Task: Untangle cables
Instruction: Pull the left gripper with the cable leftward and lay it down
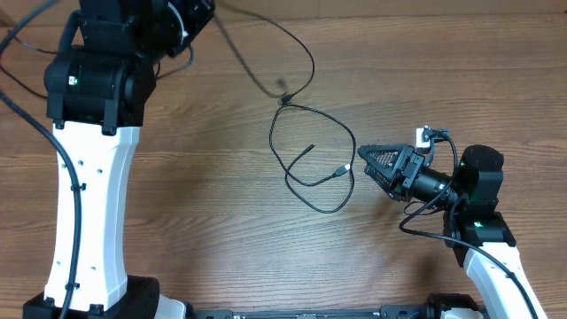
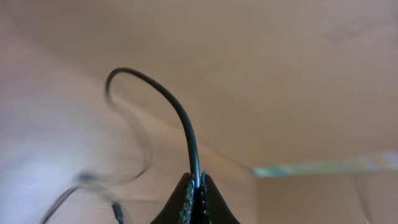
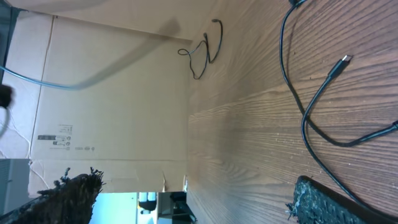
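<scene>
Sprawling across the wood-grain table (image 1: 195, 204) edged by cardboard (image 3: 112, 93), cables (image 1: 306, 168) loop; left gripper (image 2: 198, 186) pinches one, right gripper (image 1: 363, 161) stands spread.

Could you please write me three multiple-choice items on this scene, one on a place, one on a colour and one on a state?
1. Where does the small silver plug end of the thin black cable lie?
A. just ahead of the right gripper
B. directly under the left gripper
C. hanging off the table's edge

2. What colour is the wooden table?
A. white
B. brown
C. green

3. How does the left gripper stand?
A. wide open and empty
B. shut on nothing
C. shut on a thin black cable

Answers:
1 A: in the overhead view the plug lies close before the right gripper's open fingers.
2 B: brown wood grain shows across the overhead view.
3 C: the left wrist view shows a cable pinched between the closed fingers.
</scene>
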Robot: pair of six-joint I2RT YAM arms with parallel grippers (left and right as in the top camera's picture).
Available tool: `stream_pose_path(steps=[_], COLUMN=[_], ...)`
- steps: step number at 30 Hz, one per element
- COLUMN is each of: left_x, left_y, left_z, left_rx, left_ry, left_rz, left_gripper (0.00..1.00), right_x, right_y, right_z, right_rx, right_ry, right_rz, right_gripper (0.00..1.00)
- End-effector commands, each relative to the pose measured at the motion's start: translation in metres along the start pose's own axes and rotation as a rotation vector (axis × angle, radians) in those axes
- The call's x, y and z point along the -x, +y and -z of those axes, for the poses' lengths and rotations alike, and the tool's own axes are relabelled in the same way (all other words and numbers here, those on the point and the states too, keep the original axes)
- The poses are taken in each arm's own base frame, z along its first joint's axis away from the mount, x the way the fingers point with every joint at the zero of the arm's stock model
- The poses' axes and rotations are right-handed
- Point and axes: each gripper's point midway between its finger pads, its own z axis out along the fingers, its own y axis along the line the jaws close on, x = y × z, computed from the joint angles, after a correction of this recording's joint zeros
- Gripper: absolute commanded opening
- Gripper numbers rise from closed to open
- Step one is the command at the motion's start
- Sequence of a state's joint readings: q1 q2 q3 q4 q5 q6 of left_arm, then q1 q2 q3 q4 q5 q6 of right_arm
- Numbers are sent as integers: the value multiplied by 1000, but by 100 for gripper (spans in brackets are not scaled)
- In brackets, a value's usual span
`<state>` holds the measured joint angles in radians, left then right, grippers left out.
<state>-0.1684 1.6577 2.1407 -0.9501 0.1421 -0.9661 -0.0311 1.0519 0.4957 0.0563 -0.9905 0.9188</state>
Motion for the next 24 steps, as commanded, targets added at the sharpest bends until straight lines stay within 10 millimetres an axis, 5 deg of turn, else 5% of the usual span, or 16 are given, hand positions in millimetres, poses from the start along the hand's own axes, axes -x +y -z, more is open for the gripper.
stream_pose_path(steps=[1, 5, 13, 24], left_x=[36, 39, 27, 41], left_y=[58, 131, 218, 284], left_z=[24, 58, 77, 65], left_rx=[264, 603, 948, 1142], left_ry=[-249, -368, -347, -370], left_rz=[239, 274, 439, 587], left_gripper=[4, 4, 4, 5], right_x=[1, 1, 1, -1], right_y=[5, 5, 5, 2], right_z=[1, 1, 1, 1], right_rx=[10, 10, 10, -2], right_ry=[-1, -2, -1, 6], right_rz=[22, 22, 22, 3], right_gripper=[100, 100, 100, 100])
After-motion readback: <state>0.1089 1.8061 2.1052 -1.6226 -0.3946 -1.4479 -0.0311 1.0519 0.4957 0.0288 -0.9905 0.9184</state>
